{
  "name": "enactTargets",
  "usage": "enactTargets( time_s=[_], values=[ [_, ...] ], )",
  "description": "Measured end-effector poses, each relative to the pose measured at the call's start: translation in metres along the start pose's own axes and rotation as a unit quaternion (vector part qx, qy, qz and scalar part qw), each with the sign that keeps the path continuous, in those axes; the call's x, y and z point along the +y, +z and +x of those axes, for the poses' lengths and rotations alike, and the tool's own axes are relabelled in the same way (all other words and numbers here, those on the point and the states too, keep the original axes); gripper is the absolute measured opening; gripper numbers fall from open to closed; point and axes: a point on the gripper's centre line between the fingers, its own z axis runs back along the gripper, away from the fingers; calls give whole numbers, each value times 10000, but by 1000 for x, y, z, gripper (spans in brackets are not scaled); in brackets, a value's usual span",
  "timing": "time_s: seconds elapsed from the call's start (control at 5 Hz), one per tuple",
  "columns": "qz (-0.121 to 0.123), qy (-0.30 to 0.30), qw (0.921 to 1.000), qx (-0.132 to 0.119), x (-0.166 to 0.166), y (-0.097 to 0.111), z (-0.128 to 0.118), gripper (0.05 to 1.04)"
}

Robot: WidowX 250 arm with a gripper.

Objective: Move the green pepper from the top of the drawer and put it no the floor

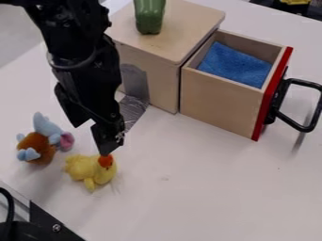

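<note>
While the green pepper [149,18] lay atop the wooden drawer cabinet [185,19], the gripper [91,140] hung near the yellow toy duck [88,170], its jaws apparently spread, though its dark parts blended together.

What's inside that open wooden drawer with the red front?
A blue cloth lies inside the drawer. Anything under the cloth, or low down behind the drawer's near wall, is hidden.
</note>
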Motion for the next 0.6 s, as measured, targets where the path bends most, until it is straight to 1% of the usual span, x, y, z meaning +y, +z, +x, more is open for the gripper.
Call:
enactTargets(
  time_s=[0.2, 0.4, 0.6],
  values=[
    [-51, 12, 10000, 60, -2, -3, -3, 1001],
    [-154, 359, 9992, -35, 9, 0, 31, 1001],
    [-163, 511, 9982, -255, 26, 16, 71, 1000]
  ],
)
